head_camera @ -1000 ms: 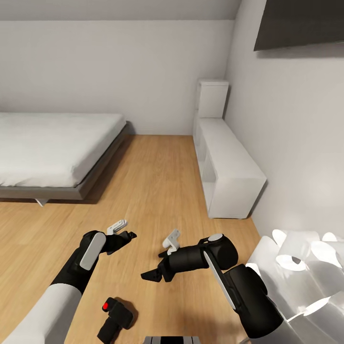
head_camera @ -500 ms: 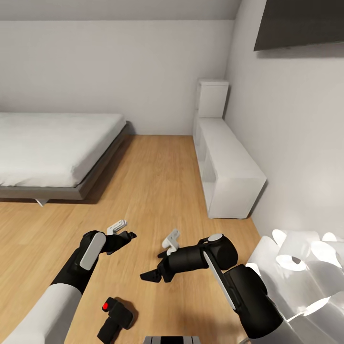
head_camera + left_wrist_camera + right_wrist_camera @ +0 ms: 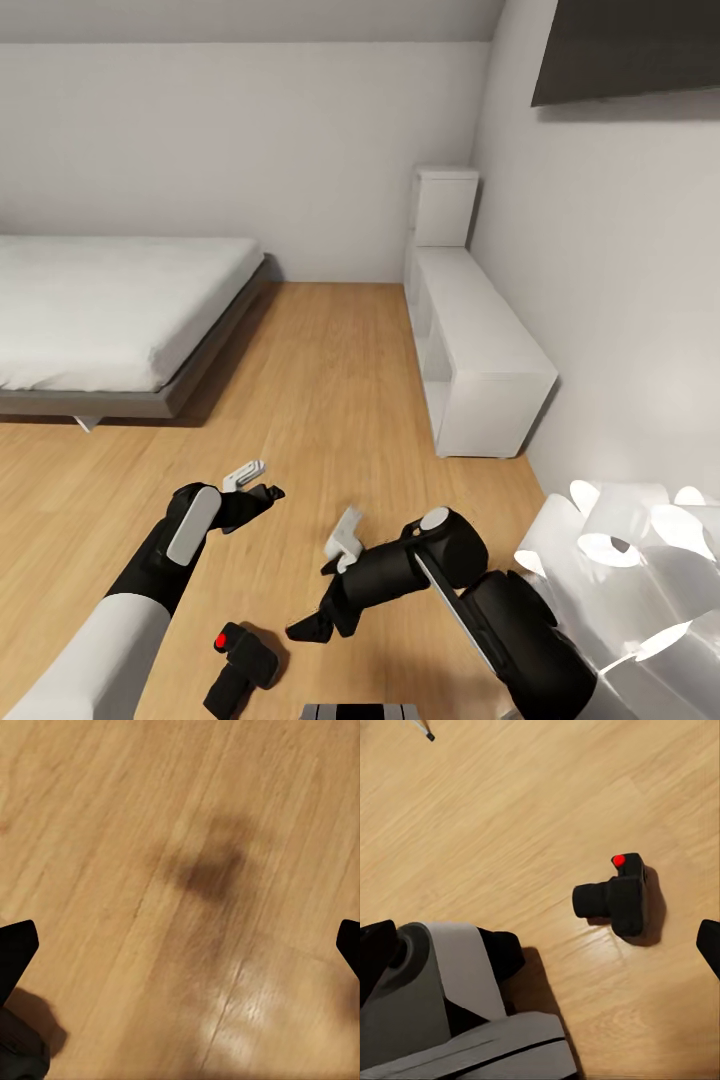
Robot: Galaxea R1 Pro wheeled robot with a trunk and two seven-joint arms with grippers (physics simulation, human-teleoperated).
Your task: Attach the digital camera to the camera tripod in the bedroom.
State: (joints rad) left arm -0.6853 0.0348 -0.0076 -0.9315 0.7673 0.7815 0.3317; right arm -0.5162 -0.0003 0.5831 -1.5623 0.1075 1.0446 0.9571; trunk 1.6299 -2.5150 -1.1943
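Black camera (image 3: 240,666) with red button lying on the wood floor (image 3: 320,400), lens visible from the right wrist, right gripper (image 3: 318,620) just beside it, jaws open, left gripper (image 3: 262,495) farther off, jaws open, grey bed (image 3: 110,310) well beyond the camera

Digital camera (image 3: 240,668) lens end cut by head view's bottom edge; wrist views crop fingertips (image 3: 16,952).

Pale grey walls (image 3: 250,150), wood plank floor (image 3: 330,380), grey bed (image 3: 110,310), white cube shelves (image 3: 480,360).
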